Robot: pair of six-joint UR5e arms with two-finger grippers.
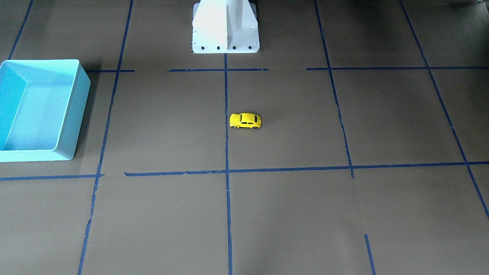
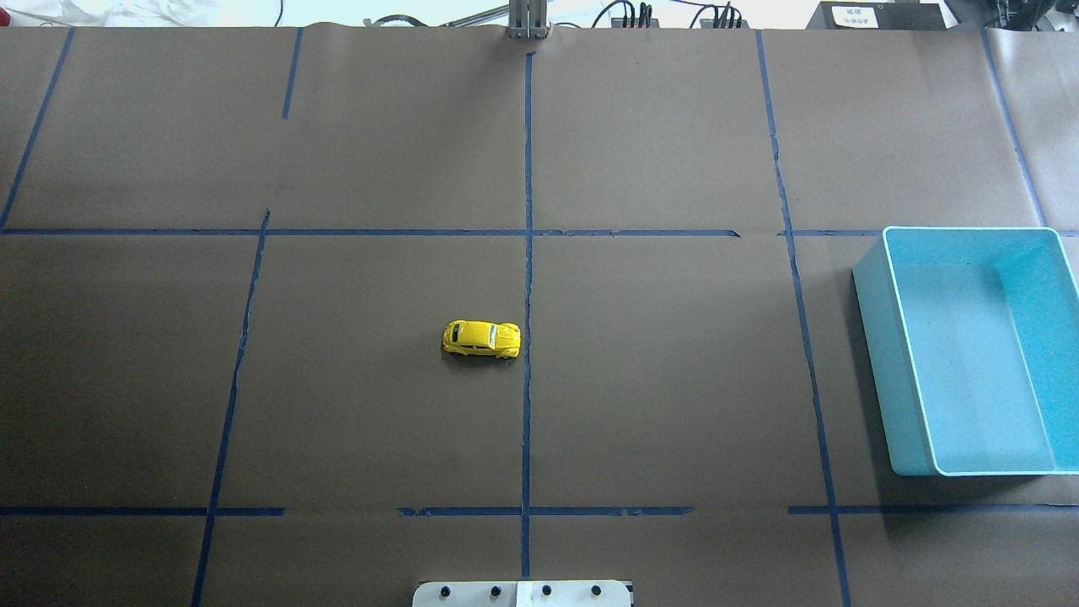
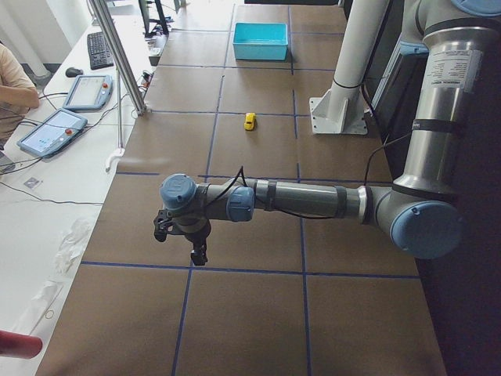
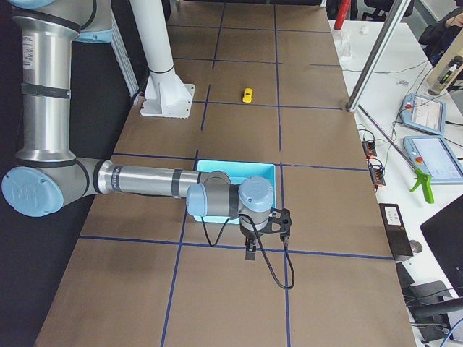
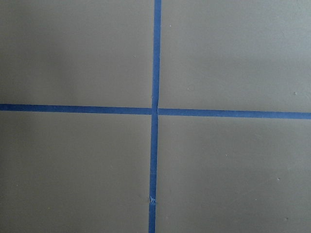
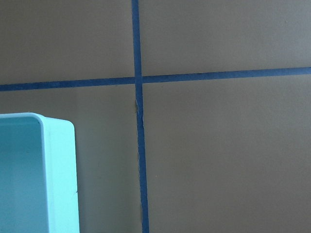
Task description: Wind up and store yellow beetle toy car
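The yellow beetle toy car [image 1: 245, 120] [image 2: 481, 339] stands on its wheels near the table's middle, just beside the central tape line, with nothing touching it. It shows small in the side views [image 3: 250, 121] [image 4: 248, 95]. My left gripper [image 3: 199, 254] hangs over the table's left end, far from the car. My right gripper [image 4: 249, 251] hangs just past the turquoise bin [image 4: 239, 165], at the right end. Both grippers show only in the side views, and both are open. Neither wrist view shows its fingers.
The turquoise bin [image 2: 877, 354] [image 1: 74, 114] [image 6: 60, 174] has nothing in it. The white robot pedestal [image 1: 225, 26] stands at the table's robot side. Blue tape lines grid the brown table. A side desk with tablets [image 3: 51, 129] and a person's arm [image 3: 16, 78] lies beyond the far edge.
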